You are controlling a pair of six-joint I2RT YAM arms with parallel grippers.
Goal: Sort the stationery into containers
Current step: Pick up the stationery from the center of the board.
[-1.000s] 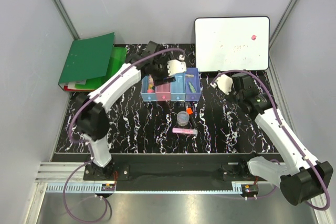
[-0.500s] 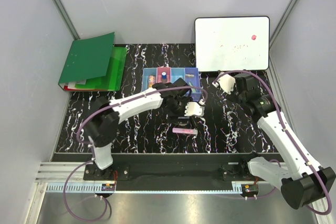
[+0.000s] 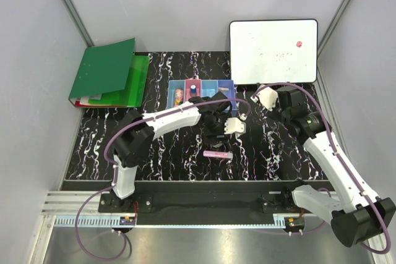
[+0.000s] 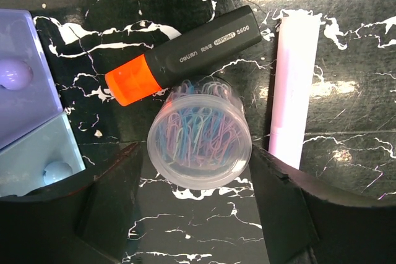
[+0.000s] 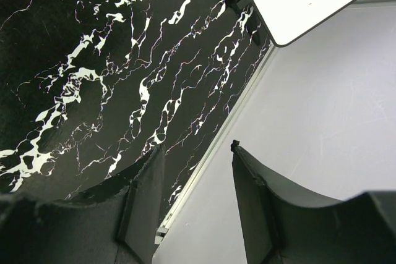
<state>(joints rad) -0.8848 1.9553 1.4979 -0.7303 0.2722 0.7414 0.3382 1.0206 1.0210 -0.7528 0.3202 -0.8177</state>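
The left pincer (image 4: 197,156) hangs over the middle of the desk (image 3: 154,153) with its jaws apart, one on each side of the clear tub (image 4: 199,134) of paper clips and touching neither side. I judge the wide spread suits a round, broad thing that has to be straddled before closing. The right pincer (image 5: 197,153) is also apart and empty near the right rear corner, probably parked out of the way.

The whiteboard (image 3: 273,51) leans at the rear edge on the right. The binders (image 3: 108,72) lie at the left rear corner. The bins (image 3: 210,83) stand side by side at the middle of the rear edge, within the left arm's reach, and some already hold items.

The marker (image 4: 294,91) lies just beside the tub. The highlighter (image 4: 182,54) lies against it or nearly so. Crowded this closely, either could get nudged when the jaws close.
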